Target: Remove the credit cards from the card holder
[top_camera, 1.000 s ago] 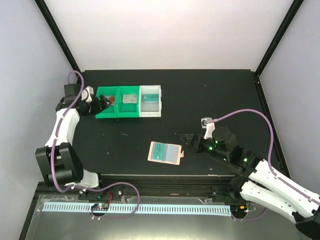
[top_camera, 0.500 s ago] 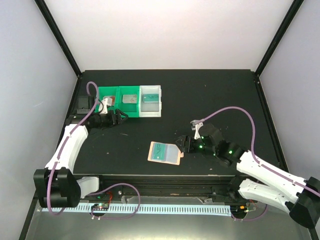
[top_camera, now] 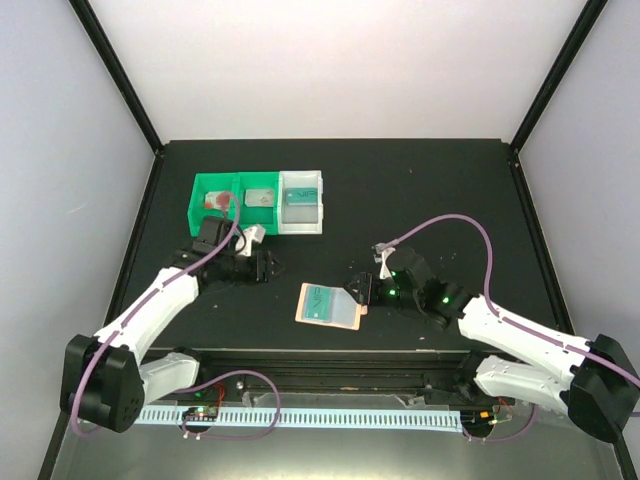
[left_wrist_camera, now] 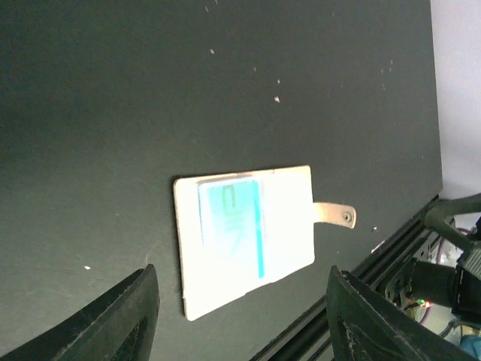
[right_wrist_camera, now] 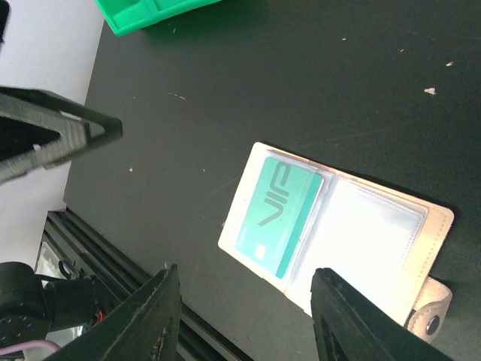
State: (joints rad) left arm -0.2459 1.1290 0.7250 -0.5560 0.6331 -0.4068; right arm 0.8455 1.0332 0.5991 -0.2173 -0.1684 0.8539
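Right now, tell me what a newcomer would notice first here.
An open tan card holder lies front and centre, a teal card showing in one pocket. The left gripper and right gripper flank it, both open and empty. A green and white bin row sits at the back left.

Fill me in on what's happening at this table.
Two robot arms are emptying a tan card holder that lies open on the black table. One teal card sits in its pocket. The left gripper hovers open to its left and the right gripper open by its tab side; neither holds anything. A red-pink card and a grey card lie in the green bin, a second teal card in the white bin.
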